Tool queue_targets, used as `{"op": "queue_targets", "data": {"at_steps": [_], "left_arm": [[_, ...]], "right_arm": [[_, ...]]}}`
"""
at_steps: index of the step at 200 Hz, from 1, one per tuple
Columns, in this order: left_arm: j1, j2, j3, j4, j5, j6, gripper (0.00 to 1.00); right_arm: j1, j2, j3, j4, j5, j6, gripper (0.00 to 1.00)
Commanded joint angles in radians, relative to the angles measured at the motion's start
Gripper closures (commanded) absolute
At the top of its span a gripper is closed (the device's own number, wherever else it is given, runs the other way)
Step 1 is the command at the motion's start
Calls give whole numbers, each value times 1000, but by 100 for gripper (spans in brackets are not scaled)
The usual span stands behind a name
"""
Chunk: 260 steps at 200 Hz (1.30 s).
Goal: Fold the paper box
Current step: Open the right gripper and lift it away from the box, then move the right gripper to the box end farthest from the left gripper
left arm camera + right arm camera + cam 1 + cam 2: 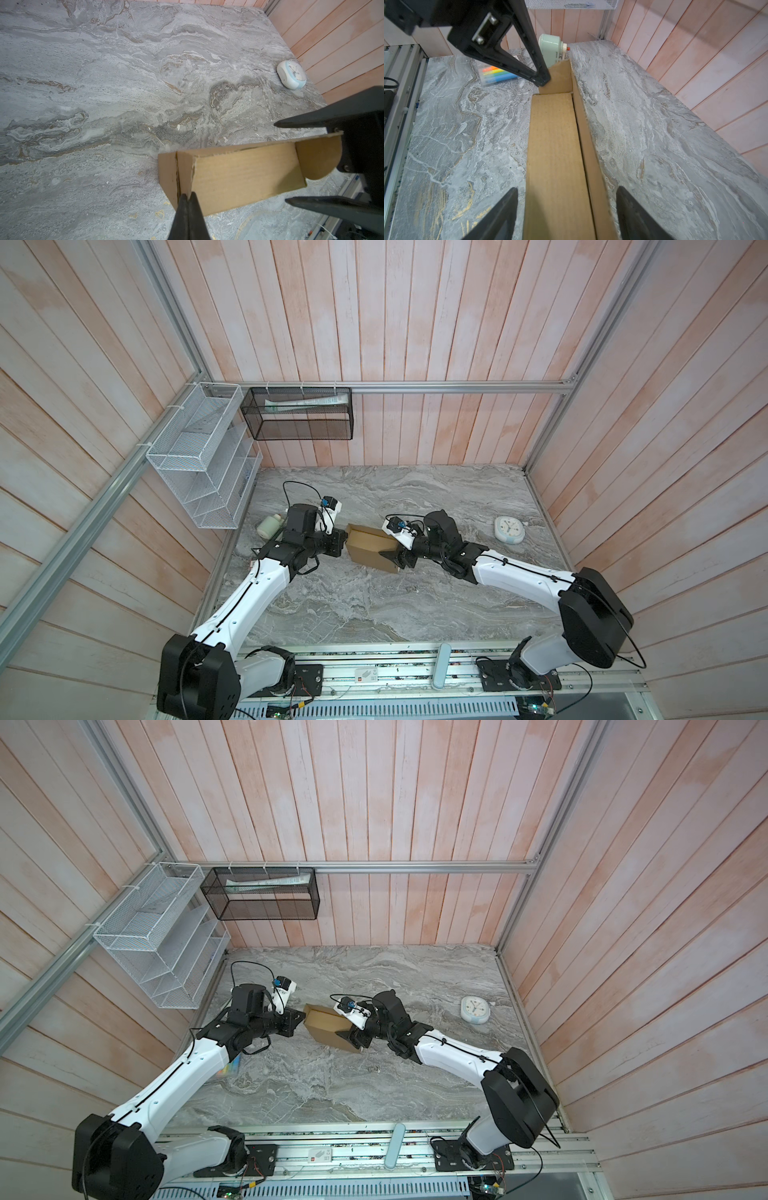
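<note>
- L wrist view: only the finger ends of L claw (188, 196) show, the rest is cut off by the frame edge. The body of R claw (281, 162) blocks the far corner of the paper box (239, 176).
- R wrist view: near end of the box runs out of frame. Marker pack (497, 75) is half hidden behind L claw's fingers. Mint-green sharpener (551, 48) is partly behind the box's upright end flap.
- Both top views: both box ends are covered by the arms' wrists, so fingertips can't be made out there. Slits/tabs too small to tell in these views.
- L claw: clenched, fingers pressed together w/ only a hairline between. Tips nip the cardboard edge at the box's end-wall corner.
- R claw: released, jaws spread wide, one finger on each side of the box's other end. There's a slim gap on both sides and no grip seen. In the L wrist view the box's rounded flap sits between its fingers.
- Box: held above the marble tabletop (374, 614) by L claw, approx mid-table and askew in the top views. Plain brown, one long wall standing up. It lies between the two claws, L claw at one end and R claw astride the opposite end.
- Clock (509, 529): white/blue, on the tabletop well apart from the box, over by the R-hand wall.
</note>
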Motion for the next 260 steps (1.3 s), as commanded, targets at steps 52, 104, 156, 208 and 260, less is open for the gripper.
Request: {"op": "queue_targets", "data": {"at_steps": [52, 104, 156, 208, 260], "left_arm": [[-5, -13, -27, -13, -11, 10, 100], [-6, -15, -25, -11, -7, 10, 100], [-5, -13, -22, -12, -8, 8, 100], [-6, -18, -23, -12, -8, 7, 100], [-6, -17, -21, -15, -11, 5, 100]], "right_arm": [[2, -117, -29, 15, 84, 83, 25], [25, -168, 27, -79, 205, 209, 29], [83, -163, 192, -309, 415, 407, 34], [122, -95, 326, -520, 468, 546, 39], [122, -67, 374, -620, 428, 695, 49]]}}
